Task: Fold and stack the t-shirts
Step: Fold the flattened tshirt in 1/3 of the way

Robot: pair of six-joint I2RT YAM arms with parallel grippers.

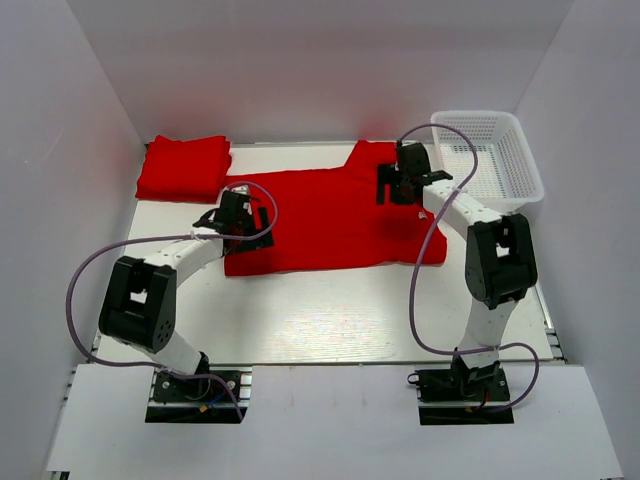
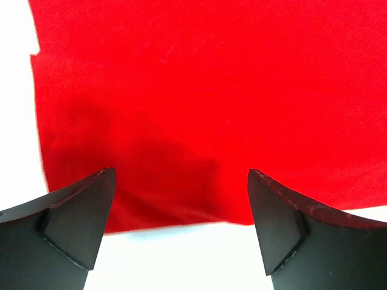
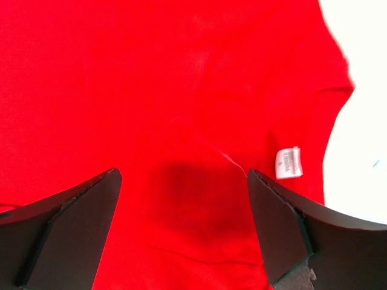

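Right wrist: white neck label (image 3: pixel 288 163), print illegible, on red t-shirt (image 3: pixel 151 90); left fingers (image 2: pixel 78 217), right fingers (image 3: pixel 72 229) apart, empty.

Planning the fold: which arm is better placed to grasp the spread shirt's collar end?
Right. The right end effector hovers open over the spread t-shirt by its neck label; the left end effector is over the hem corner.

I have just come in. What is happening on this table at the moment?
Two robot arms are working on red t-shirts. One t-shirt lies spread flat on the table. The left arm hangs over its hem end, the right arm over its collar end, by the white label; both have jaws open, holding nothing. A folded red pile sits at the far left corner.
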